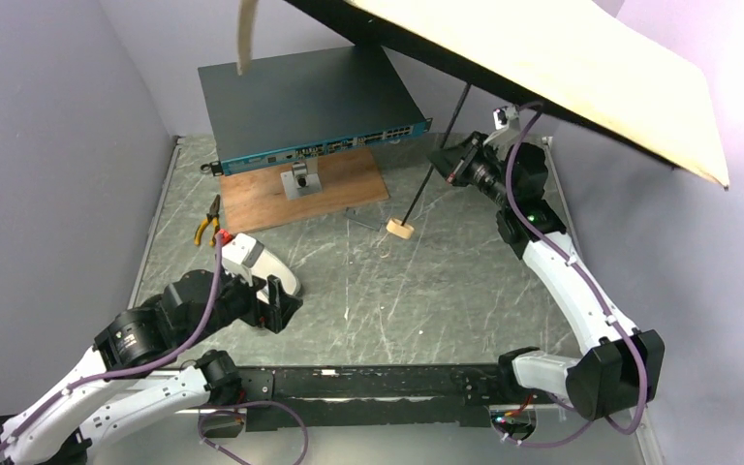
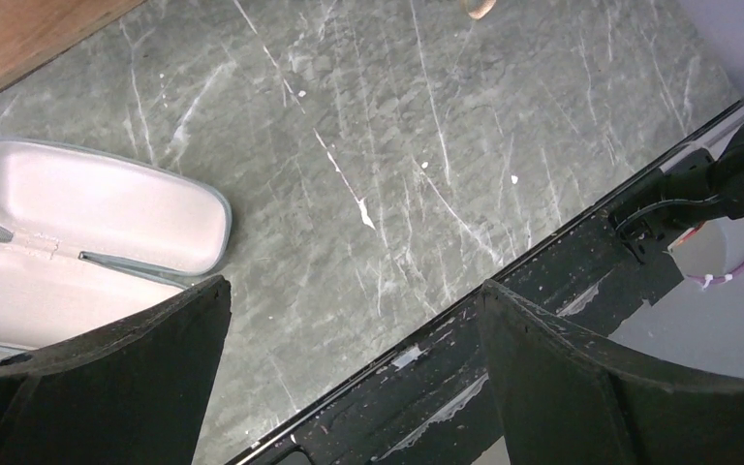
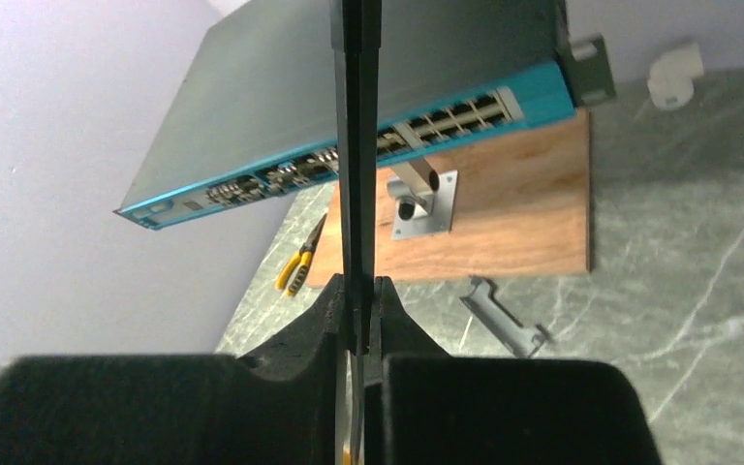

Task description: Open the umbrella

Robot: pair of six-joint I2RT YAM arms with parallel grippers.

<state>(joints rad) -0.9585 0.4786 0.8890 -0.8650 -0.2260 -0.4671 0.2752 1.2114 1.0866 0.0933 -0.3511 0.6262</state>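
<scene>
The umbrella stands open. Its cream canopy with black lining spreads over the back right, and a beige strap hangs at the top left. The thin black shaft slants down to the tan handle, which hangs above the table. My right gripper is shut on the shaft partway up. In the right wrist view the shaft runs straight up from between the closed fingers of the right gripper. My left gripper is open and well above the table near the front left, holding nothing; in its own view the left gripper shows wide-apart jaws.
An open whitish case lies beside the left gripper. A blue-fronted network switch sits on a bracket over a wooden board at the back. Yellow pliers lie left of the board and a small grey part in front of it. A black rail lines the near edge.
</scene>
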